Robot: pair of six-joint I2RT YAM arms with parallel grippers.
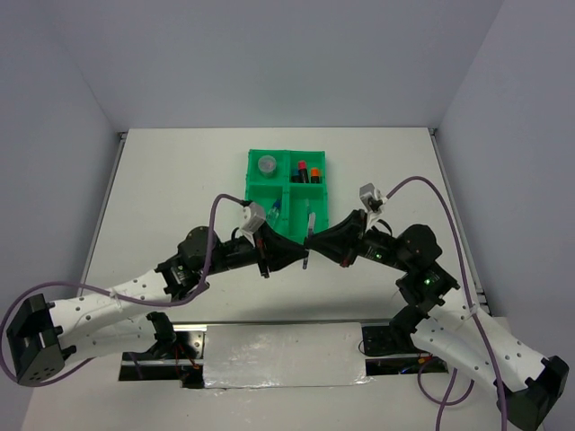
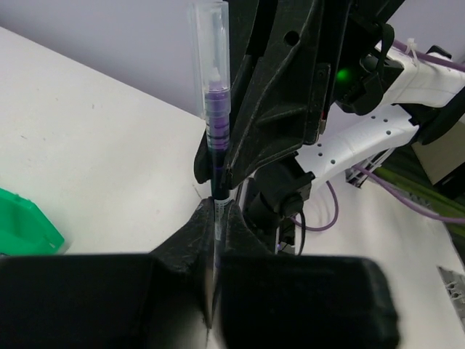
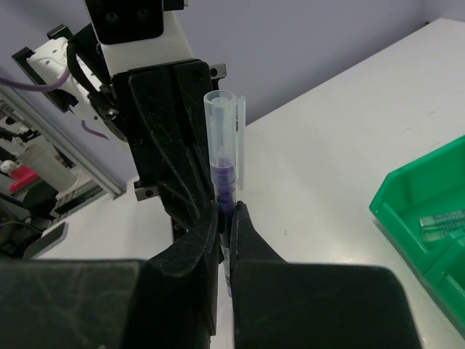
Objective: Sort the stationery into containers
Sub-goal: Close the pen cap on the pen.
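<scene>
The 2 arms meet near the middle of the white table [image 1: 180, 180], just on the near side of the green tray [image 1: 254, 190]. Both have their fingers around the same thin pen [image 2: 212, 87], which has a clear cap and a dark purple-blue section showing inside it. The left gripper [image 2: 216, 214] is starting to open around the pen's barrel, its 2 black fingers slightly apart with only the pen between them. The right gripper [image 3: 227, 218] is closed on the same barrel from the opposite side, its fingers tight against the pen below the cap. In each wrist view the capped end stands up past the fingertips, with the other gripper's black body right behind it. From above, the pen shows as a slim line running near to far between the 2 fingertips, and its far end reaches the tray's near edge. The tray is divided into 4 compartments. A round grey disc [image 1: 267, 164] lies in the far-left one, a red-capped and an orange-capped marker lie in the far-right one, and a small clear bottle [image 1: 274, 212] with a blue tip lies in the near-left one. The right gripper hides only a corner of the near-right compartment, but I cannot tell what, if anything, it holds beneath the held pen.
</scene>
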